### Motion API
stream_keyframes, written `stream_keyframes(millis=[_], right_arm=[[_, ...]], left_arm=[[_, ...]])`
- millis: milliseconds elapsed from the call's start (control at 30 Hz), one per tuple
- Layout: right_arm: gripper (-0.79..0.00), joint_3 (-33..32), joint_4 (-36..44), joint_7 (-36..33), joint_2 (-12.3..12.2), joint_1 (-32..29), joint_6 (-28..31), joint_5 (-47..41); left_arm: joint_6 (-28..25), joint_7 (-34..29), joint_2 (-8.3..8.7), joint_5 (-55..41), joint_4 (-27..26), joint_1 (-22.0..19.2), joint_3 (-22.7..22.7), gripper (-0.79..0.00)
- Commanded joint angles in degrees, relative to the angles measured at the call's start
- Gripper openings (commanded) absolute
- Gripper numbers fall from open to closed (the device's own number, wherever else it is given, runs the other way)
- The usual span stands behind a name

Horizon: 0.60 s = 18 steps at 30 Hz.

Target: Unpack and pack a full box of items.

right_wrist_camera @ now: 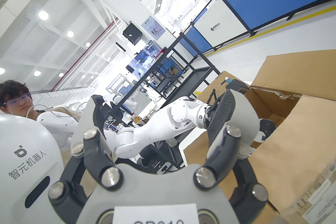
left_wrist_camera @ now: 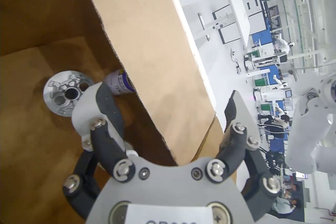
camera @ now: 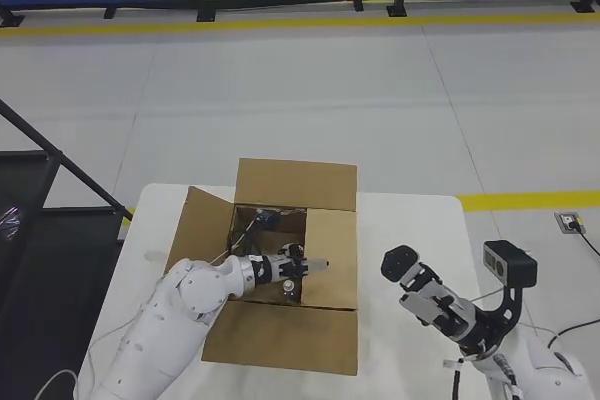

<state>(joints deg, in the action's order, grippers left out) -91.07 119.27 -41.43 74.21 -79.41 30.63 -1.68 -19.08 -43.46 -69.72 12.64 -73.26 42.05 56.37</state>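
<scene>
An open cardboard box (camera: 323, 250) stands in the middle of the white table, flaps spread. My left gripper (camera: 302, 270) is inside the box mouth, open; in the left wrist view (left_wrist_camera: 168, 101) its fingers straddle the edge of one flap (left_wrist_camera: 157, 72) without touching anything. On the box floor lie a silver metal disc (left_wrist_camera: 63, 93) with a centre hole and a purple-and-white can (left_wrist_camera: 119, 83), partly hidden under the flap. A blue item (camera: 264, 215) shows at the box's far inner corner. My right gripper (right_wrist_camera: 162, 107) is open and empty, raised beside the box's right side (camera: 400, 265).
A black rack (camera: 15, 220) stands off the table's left side. The white tabletop (camera: 420, 230) is bare to the right of the box. Yellow floor lines (camera: 540, 200) run behind. In the right wrist view the box wall (right_wrist_camera: 288, 156) is close by.
</scene>
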Motion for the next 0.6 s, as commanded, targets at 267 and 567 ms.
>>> stream_keyframes(millis=[267,567], right_arm=[[0.0,0.0,0.4,1.4,-0.7,-1.1,0.0,0.3],[0.0,1.2,-0.4,2.4,-1.1,0.6,-0.3,0.9]], left_arm=[[-5.7,-1.2,-2.08,-6.5,6.9,-4.5,-3.9,0.0],[-6.7,-1.5,-1.62,-7.5,1.8,-3.7,-1.8,0.0]])
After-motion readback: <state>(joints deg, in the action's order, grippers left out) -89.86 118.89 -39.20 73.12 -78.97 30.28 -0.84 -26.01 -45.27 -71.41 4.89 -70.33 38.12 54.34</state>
